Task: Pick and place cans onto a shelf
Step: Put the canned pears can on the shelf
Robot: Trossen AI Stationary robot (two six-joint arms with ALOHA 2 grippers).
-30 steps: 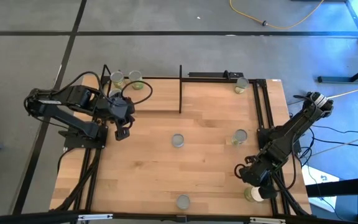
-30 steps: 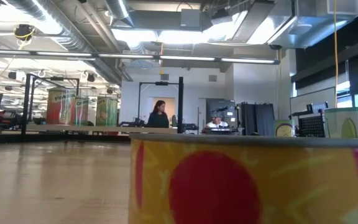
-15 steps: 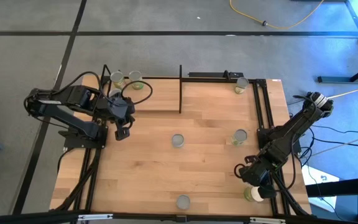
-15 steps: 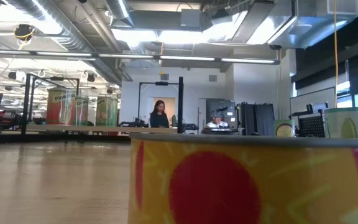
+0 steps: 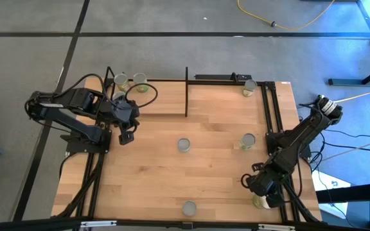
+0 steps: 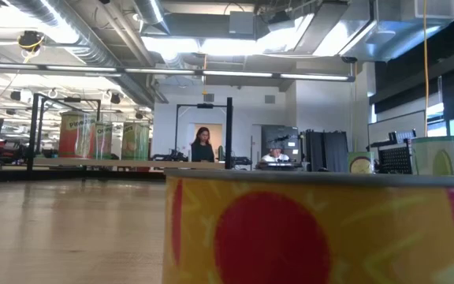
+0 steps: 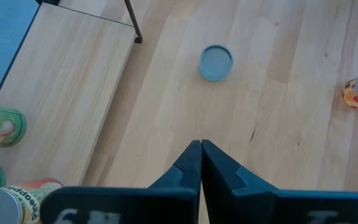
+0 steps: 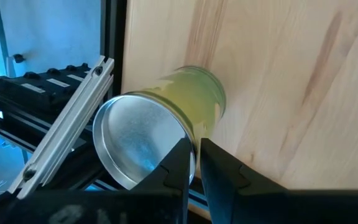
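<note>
The shelf (image 5: 151,102) is a light board framed by thin black posts at the far left, and three cans (image 5: 139,81) stand at its far end. Single cans stand on the table at the middle (image 5: 184,145), right of middle (image 5: 247,140), far right (image 5: 249,86) and near edge (image 5: 189,208). A greenish-yellow can (image 8: 185,106) with a silvery top stands at the near right corner (image 5: 260,201). My right gripper (image 8: 195,148) is right over that can's top rim, fingers almost together. My left gripper (image 7: 201,148) is shut and empty beside the shelf (image 5: 126,136). My right gripper has its near-closed fingertips (image 8: 183,149) at the can's top rim (image 8: 180,127), coming slanting down from above. Whether they touch the rim cannot be told. The can stands on the table by the edge.
A black frame rail (image 5: 267,115) runs along the table's right edge, and a metal bar (image 8: 67,124) lies just beyond the corner can. In the low view a yellow can with a red circle (image 6: 314,229) fills the foreground. People stand in the room far behind.
My right gripper has moved a little toward the table's near edge and closer to the corner can. My left arm has kept still.
</note>
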